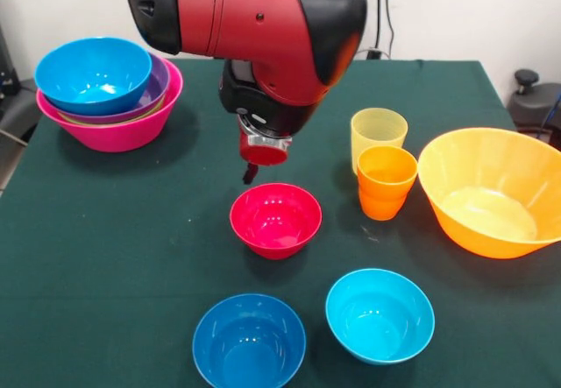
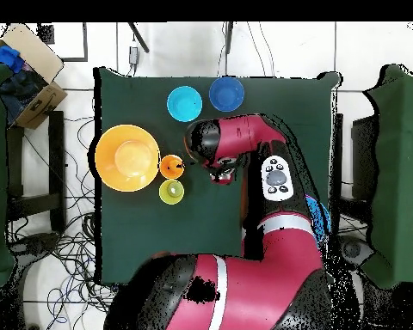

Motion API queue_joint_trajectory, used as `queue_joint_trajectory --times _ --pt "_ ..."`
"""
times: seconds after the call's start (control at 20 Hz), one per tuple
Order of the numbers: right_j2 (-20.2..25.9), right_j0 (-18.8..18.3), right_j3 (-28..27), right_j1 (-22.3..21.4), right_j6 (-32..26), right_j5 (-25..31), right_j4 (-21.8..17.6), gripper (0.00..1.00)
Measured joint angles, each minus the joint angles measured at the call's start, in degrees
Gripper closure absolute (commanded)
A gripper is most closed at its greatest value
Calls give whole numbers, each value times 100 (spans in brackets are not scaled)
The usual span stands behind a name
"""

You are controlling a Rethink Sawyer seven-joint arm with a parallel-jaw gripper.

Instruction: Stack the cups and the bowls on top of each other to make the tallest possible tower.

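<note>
The arm comes down over the middle of the green surface (image 1: 105, 257), and its jaws (image 1: 252, 173) hang just above the far rim of the small red bowl (image 1: 275, 220). From where I stand only one dark tip shows below the red wrist piece, so I cannot tell whether the jaws are spread or pressed together; nothing seems to be held.

The red bowl sits upright and alone near the centre. In front of it, closer to me, stand the dark blue bowl (image 1: 249, 342) and the cyan bowl (image 1: 379, 314), side by side but apart.

To the right, the pale yellow cup (image 1: 379, 134) stands upright with the orange cup (image 1: 386, 182) just in front of it, so close they look to be touching. Next to them rests the large orange bowl (image 1: 491, 191), empty and upright.

Far off at the left corner is the tower (image 1: 110, 95): the large pink bowl (image 1: 123, 132) at the bottom, a purple bowl (image 1: 156, 86) nested in it, and the sky blue bowl (image 1: 93, 74) on top, tilted a little. A thin pale edge shows between the purple and pink.

From above, the arm covers the red bowl and the tower.
</note>
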Motion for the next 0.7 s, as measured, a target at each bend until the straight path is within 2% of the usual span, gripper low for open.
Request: queue_joint_trajectory --times 0.5,0.7 --pt "42 -38 79 -95 0 -187 153 0" --pt "252 -240 320 -274 4 -812 731 0"
